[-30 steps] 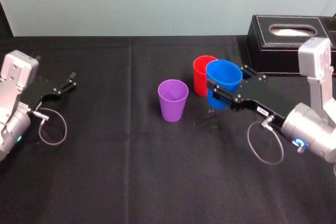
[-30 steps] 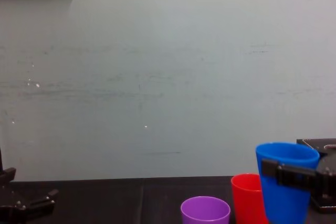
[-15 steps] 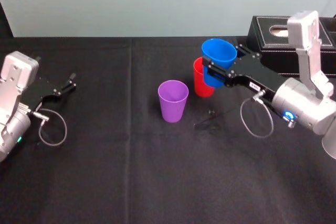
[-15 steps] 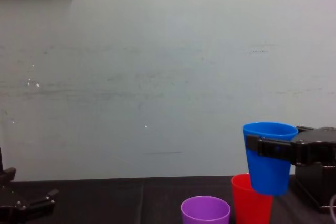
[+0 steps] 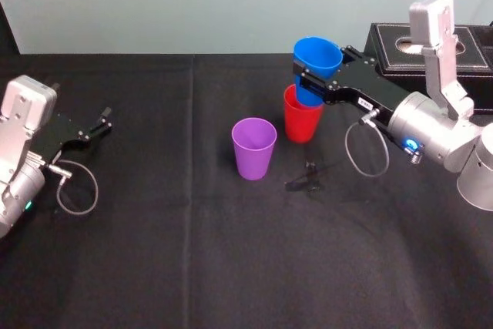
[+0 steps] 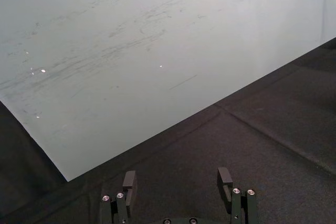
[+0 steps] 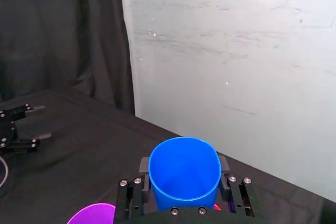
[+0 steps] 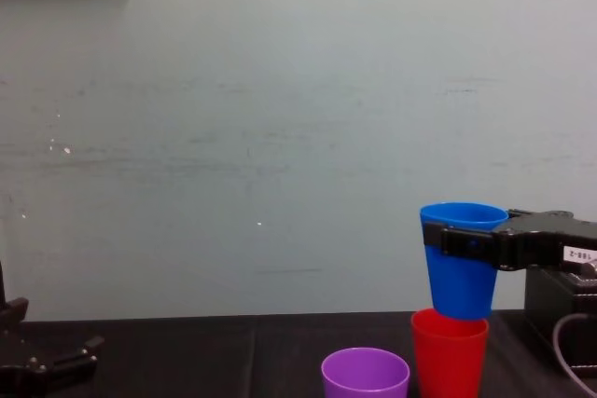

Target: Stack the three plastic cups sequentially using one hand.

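Plenty of bare black worktop [image 5: 192, 252] left and near; black box [image 5: 420, 55] close on the far right. Clamped in the right hand [image 5: 306, 86], just under the rim: smooth tapered blue cup [image 5: 317, 59], upright, base at the mouth of the red cup [image 5: 302, 121]. Near-left of that, apart: purple cup [image 5: 254, 148]. Far left, parked with fingers apart: left hand [image 5: 100, 122]. Pale scuffed wall [image 8: 280, 137] beyond.

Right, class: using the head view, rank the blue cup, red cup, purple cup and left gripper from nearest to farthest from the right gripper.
1. blue cup: clamped in the right gripper.
2. red cup: standing directly beneath the blue one.
3. purple cup: farther to the robot's left, standing apart.
4. left gripper: parked at the far left, open.
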### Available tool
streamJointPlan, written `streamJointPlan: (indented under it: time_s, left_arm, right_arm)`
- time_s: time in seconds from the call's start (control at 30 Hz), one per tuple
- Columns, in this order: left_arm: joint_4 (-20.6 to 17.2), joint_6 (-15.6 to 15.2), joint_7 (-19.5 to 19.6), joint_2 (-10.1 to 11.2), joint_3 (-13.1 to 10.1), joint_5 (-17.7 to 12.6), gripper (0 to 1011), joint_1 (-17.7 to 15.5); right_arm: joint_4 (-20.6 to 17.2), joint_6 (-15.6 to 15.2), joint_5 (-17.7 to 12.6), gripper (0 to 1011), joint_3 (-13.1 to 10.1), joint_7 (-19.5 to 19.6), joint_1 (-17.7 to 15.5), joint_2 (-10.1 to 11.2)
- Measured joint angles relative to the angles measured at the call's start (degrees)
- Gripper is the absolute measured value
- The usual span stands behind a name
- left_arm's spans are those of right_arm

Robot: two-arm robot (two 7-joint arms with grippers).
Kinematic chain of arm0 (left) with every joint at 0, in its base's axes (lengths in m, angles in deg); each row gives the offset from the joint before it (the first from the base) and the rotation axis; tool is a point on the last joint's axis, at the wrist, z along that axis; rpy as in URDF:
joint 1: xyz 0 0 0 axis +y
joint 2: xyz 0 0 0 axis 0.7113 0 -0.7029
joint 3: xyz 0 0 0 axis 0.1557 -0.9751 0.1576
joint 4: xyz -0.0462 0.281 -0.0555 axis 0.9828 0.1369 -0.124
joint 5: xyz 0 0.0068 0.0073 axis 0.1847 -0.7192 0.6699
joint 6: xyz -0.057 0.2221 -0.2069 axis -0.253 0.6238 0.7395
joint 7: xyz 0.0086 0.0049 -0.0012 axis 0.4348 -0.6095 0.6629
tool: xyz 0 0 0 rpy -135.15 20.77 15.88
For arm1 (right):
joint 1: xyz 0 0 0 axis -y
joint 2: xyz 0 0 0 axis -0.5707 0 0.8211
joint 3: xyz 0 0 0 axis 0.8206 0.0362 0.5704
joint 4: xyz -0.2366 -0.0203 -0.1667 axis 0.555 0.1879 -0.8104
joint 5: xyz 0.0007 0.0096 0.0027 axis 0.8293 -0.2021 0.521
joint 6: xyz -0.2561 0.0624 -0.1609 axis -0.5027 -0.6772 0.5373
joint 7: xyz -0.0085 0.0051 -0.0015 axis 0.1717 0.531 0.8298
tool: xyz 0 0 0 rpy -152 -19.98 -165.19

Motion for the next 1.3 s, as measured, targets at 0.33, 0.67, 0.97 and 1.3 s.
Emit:
streamJointPlan:
  time_s: [0.33, 0.67, 0.97, 1.3]
  left_arm:
    - [0.00, 0.00, 0.00, 0.00, 0.00, 0.00, 1005, 0.00]
    - [0.00, 0.00, 0.00, 0.00, 0.00, 0.00, 1005, 0.00]
    - [0.00, 0.00, 0.00, 0.00, 0.00, 0.00, 1005, 0.00]
    - [0.00, 0.00, 0.00, 0.00, 0.00, 0.00, 1005, 0.00]
  right_arm:
    - [3.21, 0.82, 0.06, 733, 0.52, -0.51, 2.02, -1.16]
    - [6.25, 1.86, 0.40, 733, 1.12, -1.08, 3.57, -2.09]
    - [7.05, 2.78, 0.95, 733, 1.36, -1.20, 3.75, -2.54]
    - [8.14, 3.43, 1.22, 732, 1.20, -1.21, 3.78, -2.88]
